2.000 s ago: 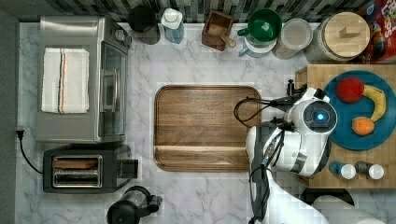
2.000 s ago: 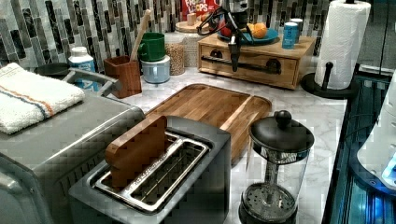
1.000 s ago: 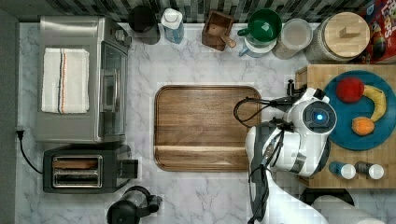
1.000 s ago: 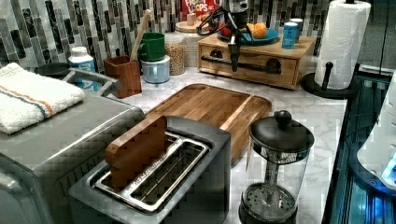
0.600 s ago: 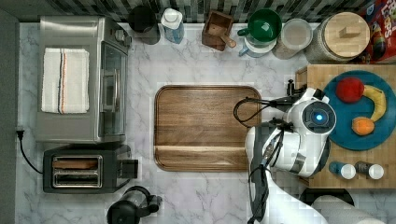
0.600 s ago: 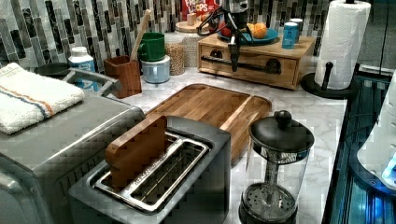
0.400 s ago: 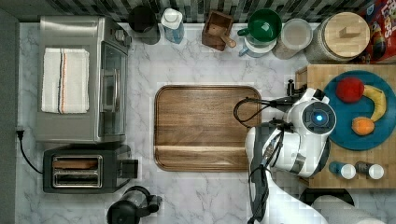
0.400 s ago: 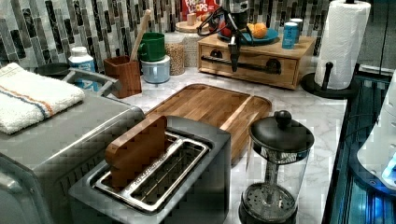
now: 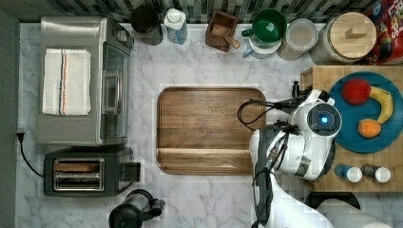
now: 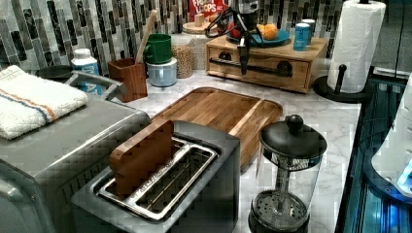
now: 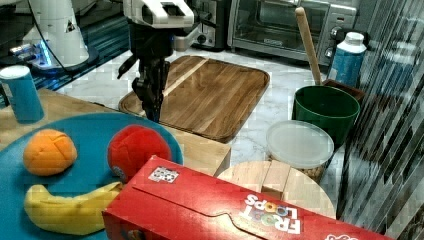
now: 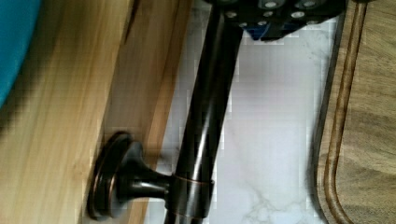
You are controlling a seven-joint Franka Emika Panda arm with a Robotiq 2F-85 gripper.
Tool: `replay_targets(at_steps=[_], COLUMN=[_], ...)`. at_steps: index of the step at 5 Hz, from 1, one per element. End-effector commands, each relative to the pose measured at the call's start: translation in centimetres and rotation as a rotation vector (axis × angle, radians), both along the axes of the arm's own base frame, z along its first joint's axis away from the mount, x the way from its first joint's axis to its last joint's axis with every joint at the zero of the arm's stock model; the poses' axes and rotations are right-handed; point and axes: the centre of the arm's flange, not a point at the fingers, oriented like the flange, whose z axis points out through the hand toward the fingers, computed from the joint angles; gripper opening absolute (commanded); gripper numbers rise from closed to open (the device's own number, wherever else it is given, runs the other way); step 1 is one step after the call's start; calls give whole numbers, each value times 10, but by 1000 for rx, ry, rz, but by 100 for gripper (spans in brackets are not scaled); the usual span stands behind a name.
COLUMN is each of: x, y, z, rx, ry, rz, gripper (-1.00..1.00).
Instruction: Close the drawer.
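The drawer (image 10: 266,75) is the light wooden front under the top with the blue plate, at the left view's far end. Its thin dark handle (image 10: 262,68) runs across the front. My gripper (image 10: 243,59) hangs straight down in front of that handle, shut, with nothing in it. In the wrist view the handle bar (image 12: 205,116) and its round mount (image 12: 116,184) lie between the drawer front (image 12: 135,88) and my gripper (image 12: 275,16), which sits right at the bar's outer side. In the right view my gripper (image 11: 154,107) points down beside the wooden top's edge.
A dark wooden tray (image 9: 209,130) lies on the marble just to the top view's left of my arm. The blue plate (image 9: 375,142) with fruit sits on the wooden top. A paper towel roll (image 10: 352,43), a French press (image 10: 289,170), a toaster (image 9: 85,175) and a toaster oven (image 9: 81,80) stand around.
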Motion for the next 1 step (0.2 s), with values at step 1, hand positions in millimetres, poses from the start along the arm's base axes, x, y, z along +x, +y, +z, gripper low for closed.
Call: replay_targets(at_steps=[1], x=[-32], y=[-105], z=[39], rx=[-85], ry=[-81], rz=[-196], gripper=[-100])
